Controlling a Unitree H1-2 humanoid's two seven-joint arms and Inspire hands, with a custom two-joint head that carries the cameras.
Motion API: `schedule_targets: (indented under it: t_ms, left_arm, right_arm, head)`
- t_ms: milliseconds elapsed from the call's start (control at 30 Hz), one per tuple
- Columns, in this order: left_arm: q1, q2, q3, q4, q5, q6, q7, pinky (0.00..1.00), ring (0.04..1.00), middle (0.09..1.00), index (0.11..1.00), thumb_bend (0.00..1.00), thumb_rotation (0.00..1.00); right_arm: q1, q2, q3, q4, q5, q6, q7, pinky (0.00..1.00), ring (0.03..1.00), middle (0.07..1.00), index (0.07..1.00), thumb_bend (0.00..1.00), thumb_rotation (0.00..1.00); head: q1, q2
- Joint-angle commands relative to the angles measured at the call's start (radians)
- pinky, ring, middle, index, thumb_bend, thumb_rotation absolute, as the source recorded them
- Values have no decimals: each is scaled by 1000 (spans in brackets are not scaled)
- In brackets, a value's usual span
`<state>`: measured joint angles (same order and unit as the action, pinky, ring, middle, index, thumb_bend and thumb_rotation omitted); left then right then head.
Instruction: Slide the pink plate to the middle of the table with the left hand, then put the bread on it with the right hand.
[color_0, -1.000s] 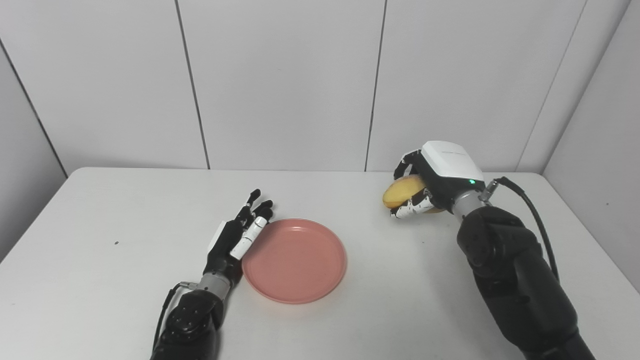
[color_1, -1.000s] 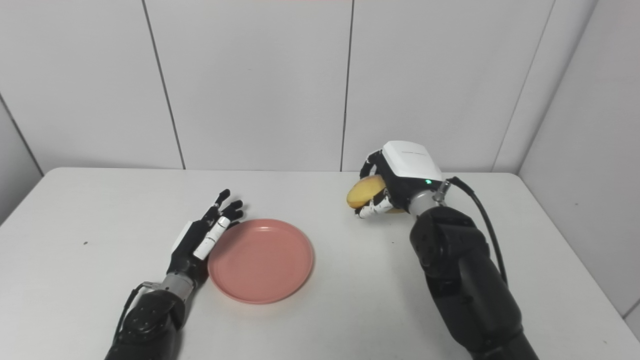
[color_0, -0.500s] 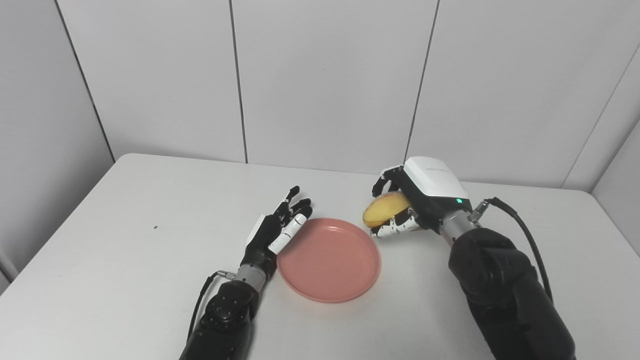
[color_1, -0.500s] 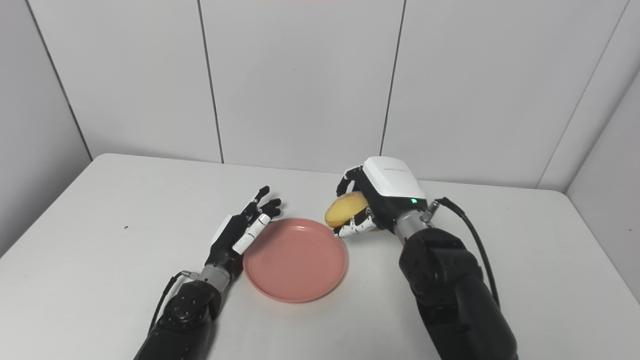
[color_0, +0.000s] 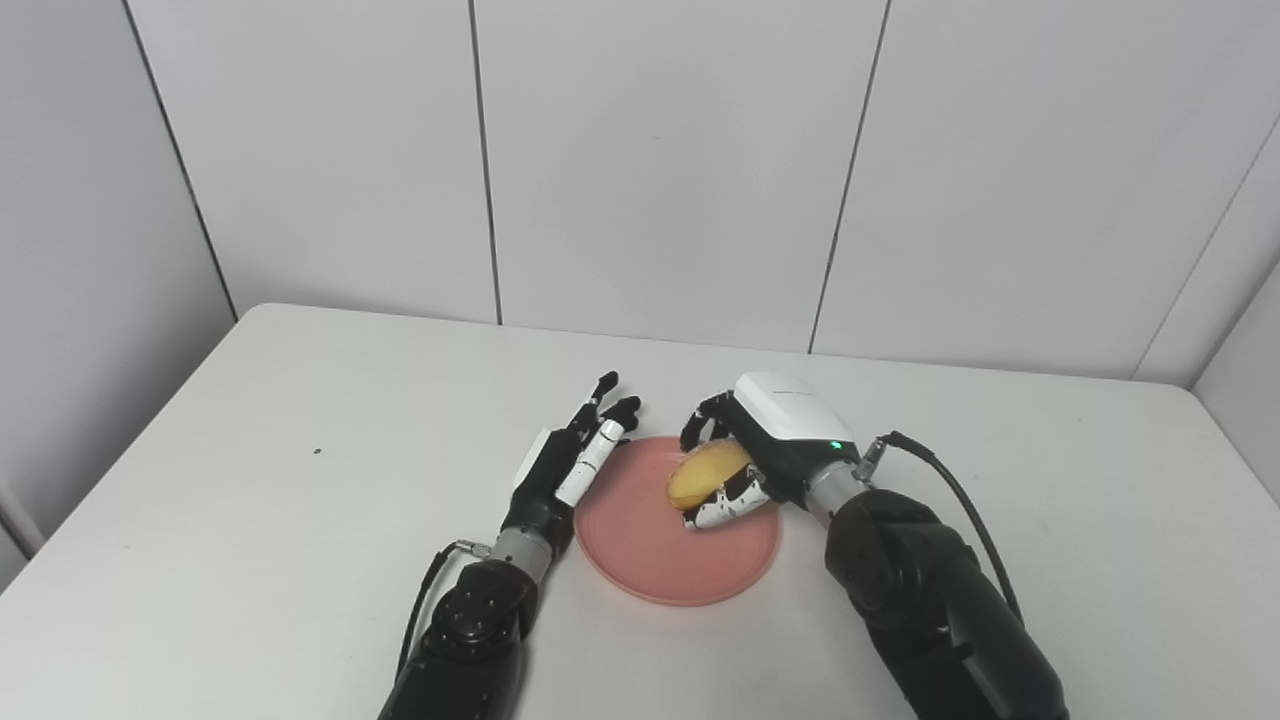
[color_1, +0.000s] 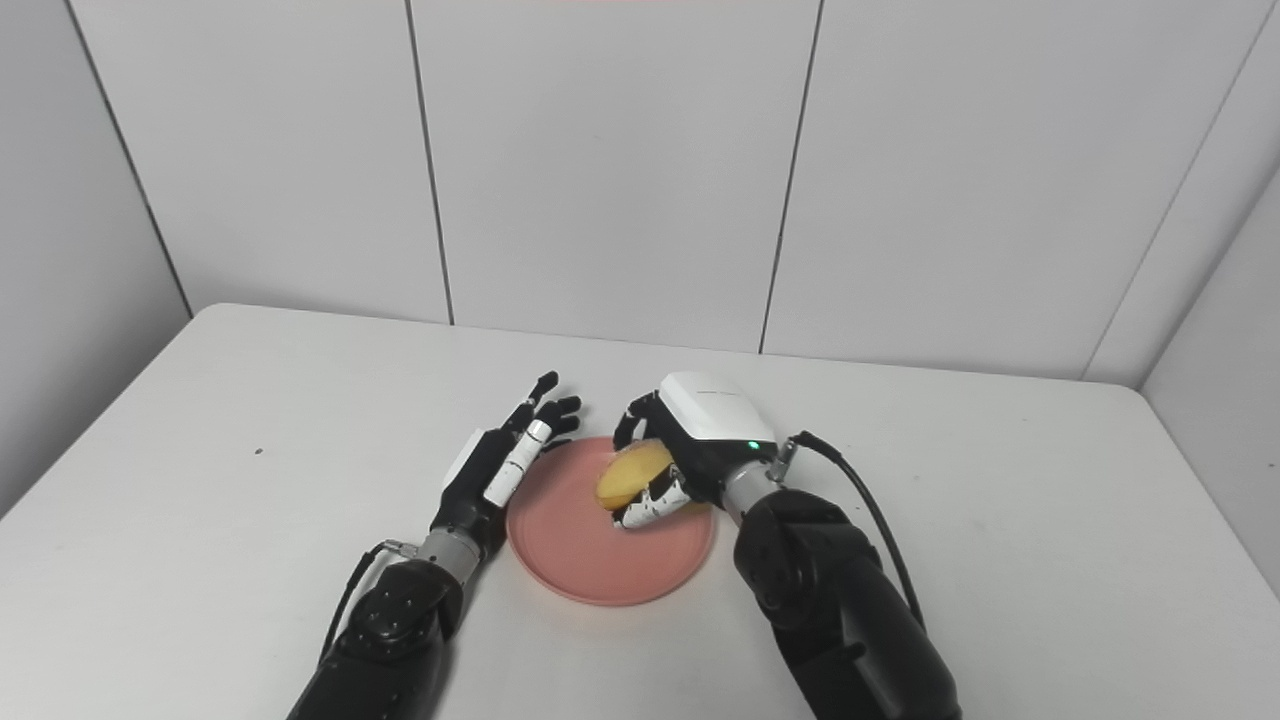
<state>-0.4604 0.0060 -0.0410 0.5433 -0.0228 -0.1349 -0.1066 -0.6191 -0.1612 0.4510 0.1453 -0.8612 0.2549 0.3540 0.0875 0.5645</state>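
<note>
The pink plate (color_0: 655, 565) lies on the white table near its middle. My left hand (color_0: 570, 465) is open, fingers straight, on its edge beside the plate's left rim. My right hand (color_0: 765, 455) is shut on the yellow-brown bread (color_0: 705, 473) and holds it over the plate's far half, low above it or touching it; I cannot tell which. The plate (color_1: 580, 560), bread (color_1: 632, 474), left hand (color_1: 500, 465) and right hand (color_1: 700, 445) also show in the right eye view.
The white table (color_0: 250, 480) has a small dark speck (color_0: 318, 451) at the left. Grey wall panels stand close behind the far edge. A black cable (color_0: 950, 480) loops from my right wrist.
My right hand has carried the bread leftward from beside the plate to over it and lower. The left hand stays at the plate's rim. The camera has shifted a little.
</note>
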Motion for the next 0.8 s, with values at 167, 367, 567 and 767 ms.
schedule_targets:
  t_ms: [167, 367, 567, 767]
  left_arm:
    - [18, -39, 2, 2, -25, 23, -13, 876, 893, 887, 944, 775, 981]
    - [13, -40, 6, 17, -33, 12, -14, 880, 891, 885, 938, 846, 1000]
    - [13, -44, 4, 15, -31, 18, -11, 878, 888, 883, 937, 851, 1000]
    - [13, -44, 3, 13, -35, 21, -16, 887, 893, 888, 940, 855, 1000]
  right_arm:
    - [-50, 13, 0, 87, 47, -107, -100, 285, 379, 460, 550, 510, 0]
    - [-51, 13, 3, 163, 72, -147, -152, 265, 373, 458, 548, 510, 0]
    - [-51, 12, 8, 209, 92, -195, -199, 271, 375, 461, 546, 510, 0]
    - [-51, 8, 14, 221, 104, -208, -216, 280, 377, 462, 550, 509, 0]
  head:
    - [1, 3]
    - [-4, 6]
    - [-2, 8]
    - [-4, 9]
